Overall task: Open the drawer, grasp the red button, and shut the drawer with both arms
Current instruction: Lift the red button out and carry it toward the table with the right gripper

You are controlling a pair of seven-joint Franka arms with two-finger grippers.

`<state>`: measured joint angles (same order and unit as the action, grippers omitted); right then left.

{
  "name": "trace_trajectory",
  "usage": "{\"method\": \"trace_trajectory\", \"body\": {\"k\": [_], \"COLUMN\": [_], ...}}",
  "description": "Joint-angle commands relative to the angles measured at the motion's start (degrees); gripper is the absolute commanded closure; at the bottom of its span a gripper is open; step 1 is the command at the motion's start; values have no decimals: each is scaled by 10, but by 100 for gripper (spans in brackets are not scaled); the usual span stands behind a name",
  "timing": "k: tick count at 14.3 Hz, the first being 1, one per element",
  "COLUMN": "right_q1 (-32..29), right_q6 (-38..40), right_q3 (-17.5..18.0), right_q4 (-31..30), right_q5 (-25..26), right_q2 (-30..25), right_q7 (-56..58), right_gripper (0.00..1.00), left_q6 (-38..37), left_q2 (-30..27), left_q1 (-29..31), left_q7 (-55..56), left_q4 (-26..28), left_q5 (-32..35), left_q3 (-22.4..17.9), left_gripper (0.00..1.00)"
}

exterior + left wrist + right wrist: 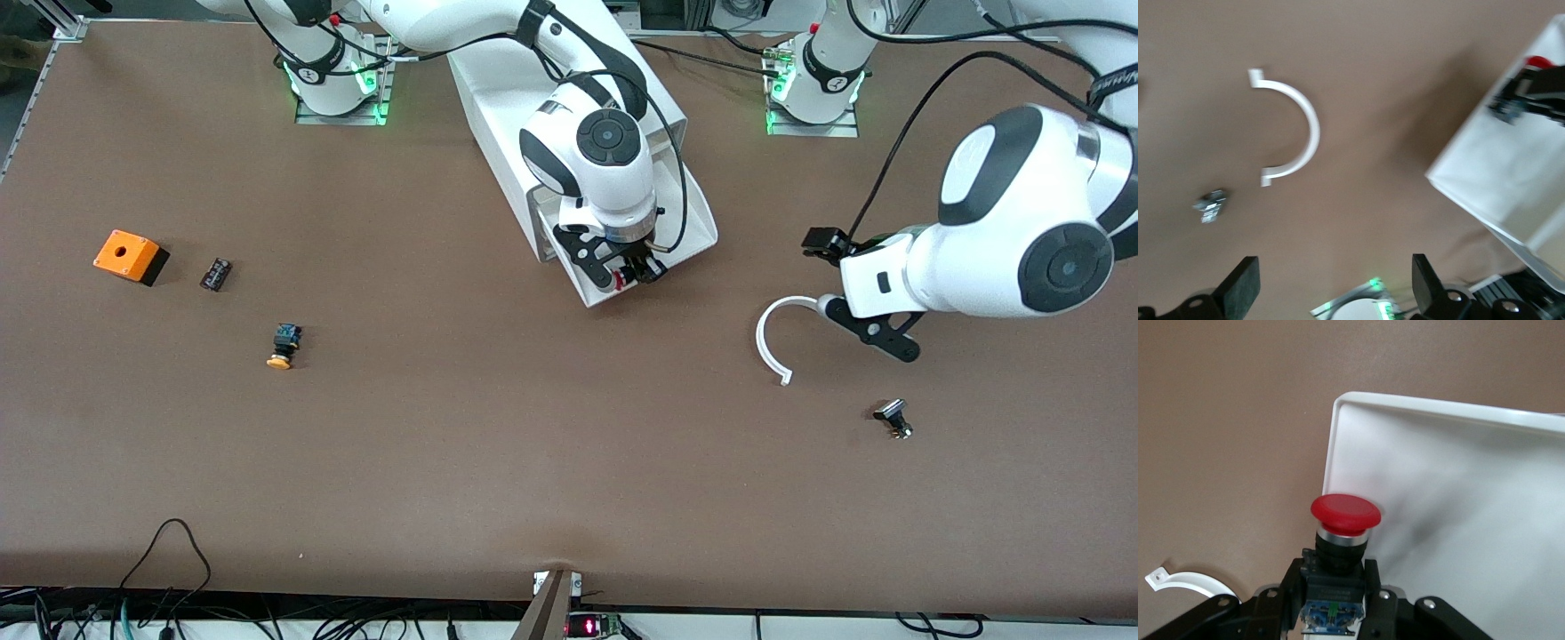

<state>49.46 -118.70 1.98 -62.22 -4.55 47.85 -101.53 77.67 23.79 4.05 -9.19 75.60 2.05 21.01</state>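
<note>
The right claw [633, 269] grips the button [1345, 520] (red cap, black-and-blue body) by its body, over the pulled-out drawer [689, 240] of the white cabinet [524, 116] at mid-tabletop [498, 444]. The left claw [876, 333] hangs unclenched over bare tabletop, holding nothing, with a white curved strip [772, 333] at its 9 o'clock in the front view and a small black part [892, 418] at its 6 o'clock. Toward the right arm's end lie an orange-capped button [283, 347], a small black piece [215, 274] and an orange box [129, 256].
</note>
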Motion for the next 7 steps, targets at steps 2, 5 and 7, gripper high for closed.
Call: {"method": "trace_trajectory", "body": {"k": [2, 5, 7], "right_q1": [-2, -62, -99], "right_q6": [50, 84, 108], "right_q3": [-7, 2, -1], "right_q4": [17, 17, 16], "right_q5": [7, -18, -62], "right_q2": [-14, -62, -89], "right_q7": [-6, 41, 154], "right_gripper": [100, 100, 100], "left_q6": [20, 18, 20], "left_q2": [-18, -11, 3], "left_q1": [-20, -23, -19], "left_q7": [51, 64, 60], "left_q4": [-5, -35, -48], "left_q5": [80, 79, 74], "left_q3": [1, -2, -5], "left_gripper": [0, 0, 0]}}
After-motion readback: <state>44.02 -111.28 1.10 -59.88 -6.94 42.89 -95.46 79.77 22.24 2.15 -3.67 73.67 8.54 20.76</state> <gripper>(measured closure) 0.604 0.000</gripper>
